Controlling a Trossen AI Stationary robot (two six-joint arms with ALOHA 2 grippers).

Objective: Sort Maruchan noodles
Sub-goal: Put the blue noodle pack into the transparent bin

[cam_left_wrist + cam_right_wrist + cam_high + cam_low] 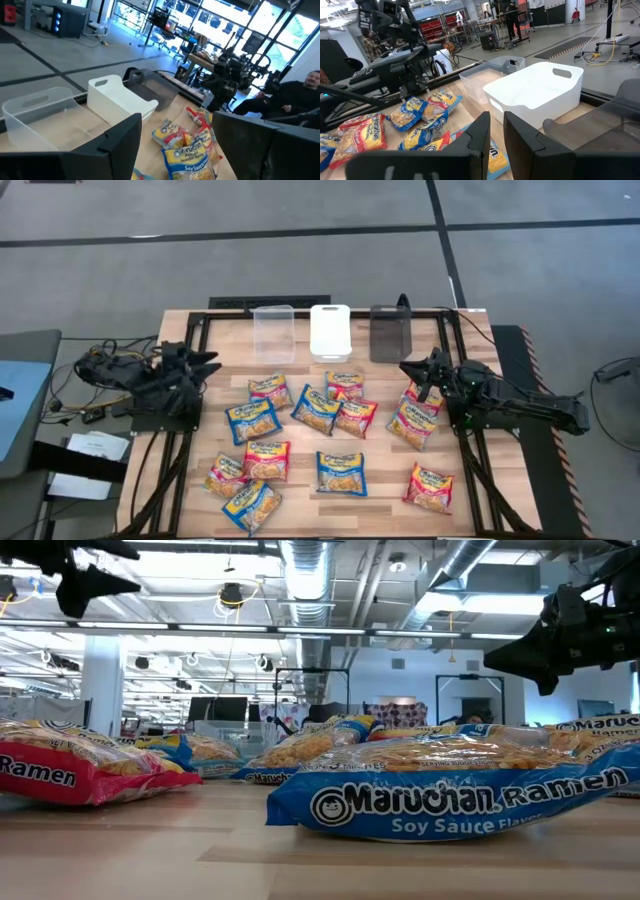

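The Maruchan noodles (300, 442) lie scattered flat over the middle and near half of the wooden table (385, 480), about a dozen packets in blue-and-yellow and red-and-yellow wrappers. A loose cluster of five sits at the centre; three more overlap toward seven o'clock; one blue packet (341, 473) lies alone at six o'clock, one red packet (430, 486) at five o'clock, and two more rest at three o'clock just beside the right arm. None lies in a bin.

At twelve o'clock, along the far edge, three bins stand in a row: the clear bin (273, 332), the white bin (330, 330) and the dark bin (391, 332).

The left gripper (208, 364) hovers at nine o'clock, fingers spread wide, holding nothing. The right gripper (412, 367) hangs at three o'clock above the packets there, its fingers (524, 135) drawn close with a thin gap between them and nothing in it.

The table is pale wood in a black frame on a grey floor crossed by dark lines. Cables (100, 375) trail off at nine o'clock. Beyond is an open workshop with ducts overhead, shelving and desks; a person in dark clothing (295, 97) sits there.
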